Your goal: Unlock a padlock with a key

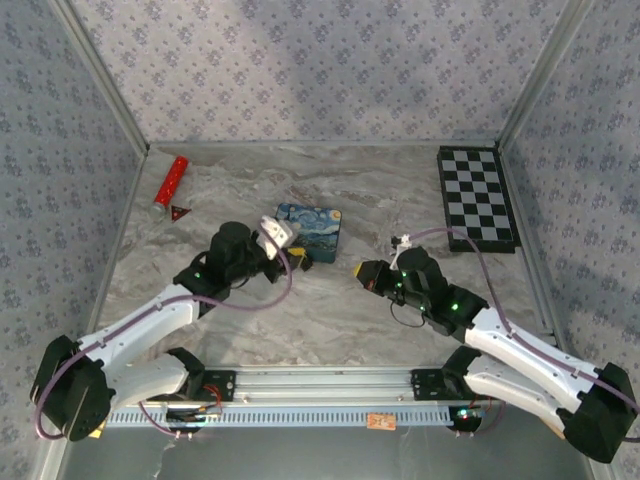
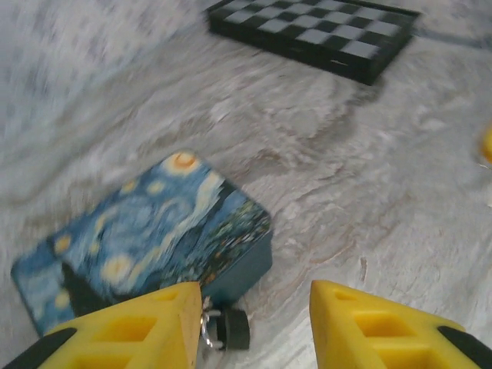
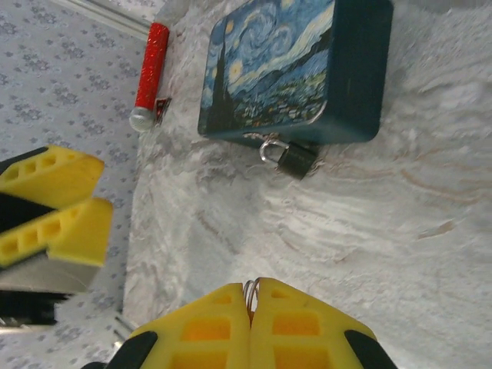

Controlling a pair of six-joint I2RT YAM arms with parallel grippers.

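1. Padlock (image 3: 296,159) lies on the surface (image 3: 369,231), touching the tin (image 3: 292,69) at its 6 o'clock.
2. Left gripper (image 2: 254,307): jaws spread, still well away from the padlock.
3. Right gripper (image 3: 251,294): jaws pressed together, pinching a key (image 3: 248,287).

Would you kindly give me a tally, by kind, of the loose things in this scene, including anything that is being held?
Painted tin: 1
Padlock: 1
Red cylinder: 1
Dark-red triangle: 1
Chequered board: 1
Metal ring, likely the key's, pinched in the right end effector: 1
Total: 6
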